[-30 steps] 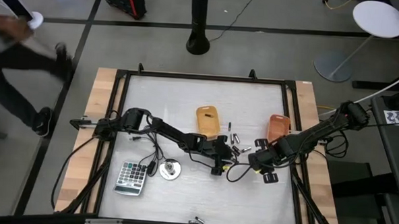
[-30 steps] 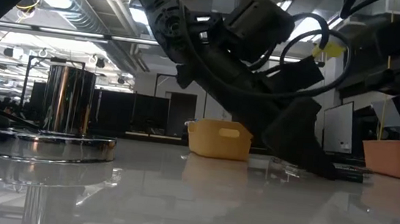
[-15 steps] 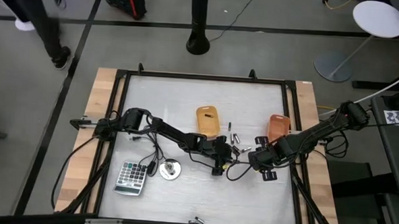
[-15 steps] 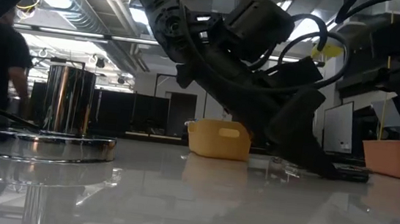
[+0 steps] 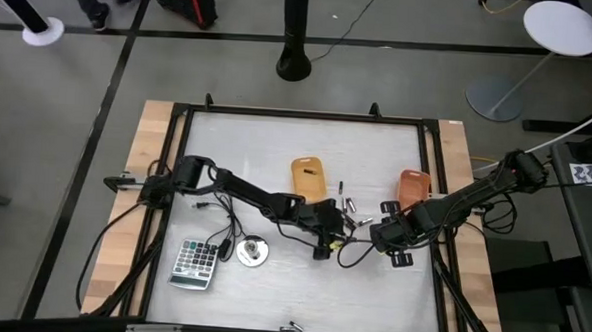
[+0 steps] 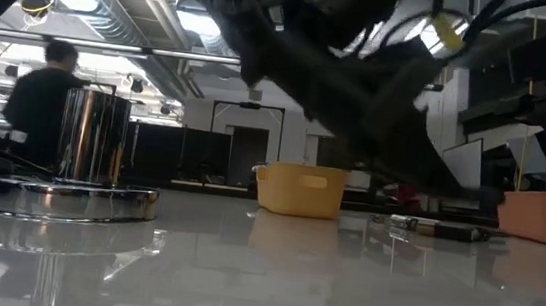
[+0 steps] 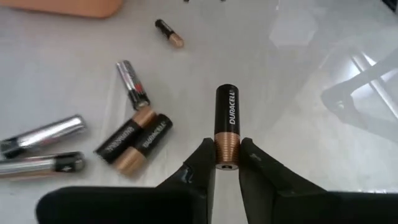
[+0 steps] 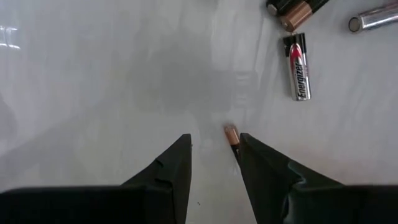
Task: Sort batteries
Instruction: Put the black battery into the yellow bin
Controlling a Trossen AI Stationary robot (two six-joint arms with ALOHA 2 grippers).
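Observation:
Several batteries [image 7: 134, 134] lie loose on the white table right of centre [image 5: 351, 210], dark-and-copper and silvery ones. My left gripper [image 7: 226, 155] reaches in from the table's left [image 5: 339, 229] and is shut on one black-and-copper battery [image 7: 226, 121]. My right gripper [image 8: 214, 140] stands open just to its right [image 5: 378, 235], low over the table. A tiny battery's copper end [image 8: 231, 134] shows beside one of its fingers. A silver battery [image 8: 298, 67] lies farther off. My left gripper pinches the battery's copper end [image 7: 226, 144] between its two fingertips. The fingers come slanting down from the table's left and grip only the near end of the battery, which sticks out forward past them. In the low view the arm is raised off the table. My right gripper: whether its finger [image 8: 261, 162] touches the tiny battery cannot be told.
A yellow bin [image 5: 307, 180] and an orange bin [image 5: 412, 187] stand behind the batteries. A calculator [image 5: 195, 263] and a round metal disc with a cable [image 5: 251, 252] sit at the near left. A person moves in the room behind [image 6: 42, 101].
My left gripper has shut on the black-and-copper battery and then gone up from the table with it; in the low view the arm now stands higher and the batteries behind it show. My right gripper has kept still.

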